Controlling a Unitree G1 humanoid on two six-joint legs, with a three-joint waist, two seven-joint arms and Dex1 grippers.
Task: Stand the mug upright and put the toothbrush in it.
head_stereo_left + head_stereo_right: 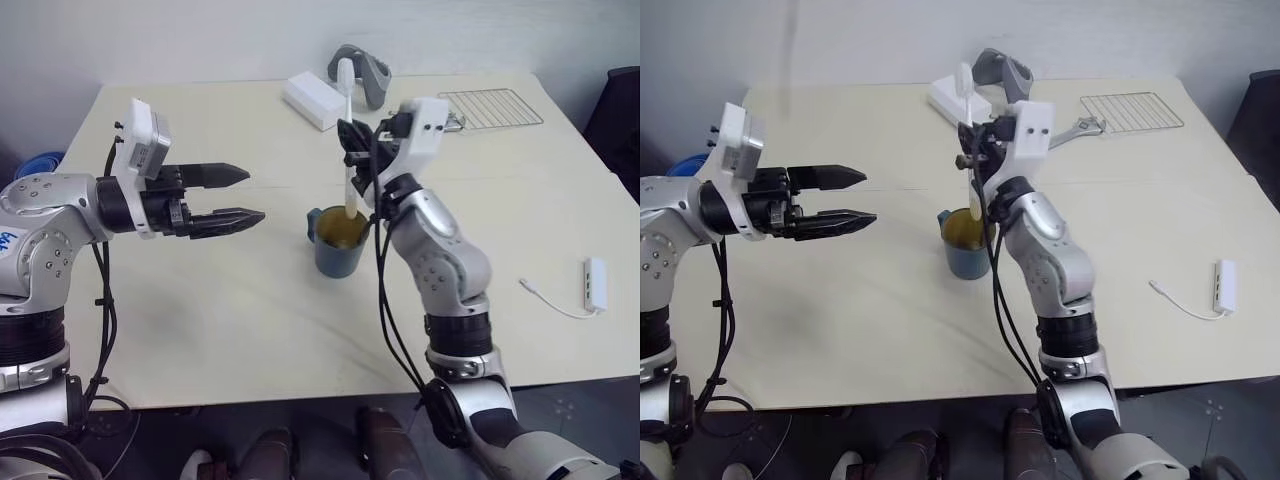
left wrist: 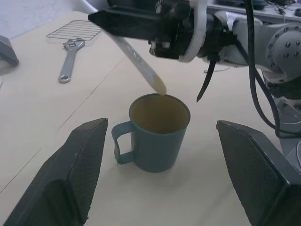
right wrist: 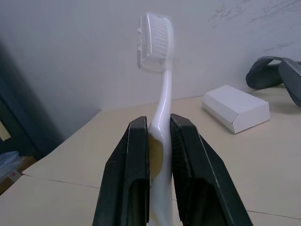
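The teal-blue mug [image 1: 338, 246] stands upright mid-table, handle toward my left arm, its olive inside showing in the left wrist view [image 2: 159, 133]. My right gripper [image 1: 352, 150] is shut on the white toothbrush [image 1: 347, 120], held just above the mug with the bristled head up and the pale handle tip at the mug's rim [image 2: 157, 84]. In the right wrist view the black fingers [image 3: 136, 160] clamp the toothbrush [image 3: 157, 66] by its handle. My left gripper [image 1: 245, 196] hangs open to the left of the mug, pointing at it, with nothing between its fingers.
A white box [image 1: 312, 100] and a grey gadget [image 1: 365, 72] lie at the table's far edge. A wire rack [image 1: 490, 107] and a silver wrench [image 2: 70, 59] sit at the back right. A small white adapter with a thin cord [image 1: 594, 285] lies near the right edge.
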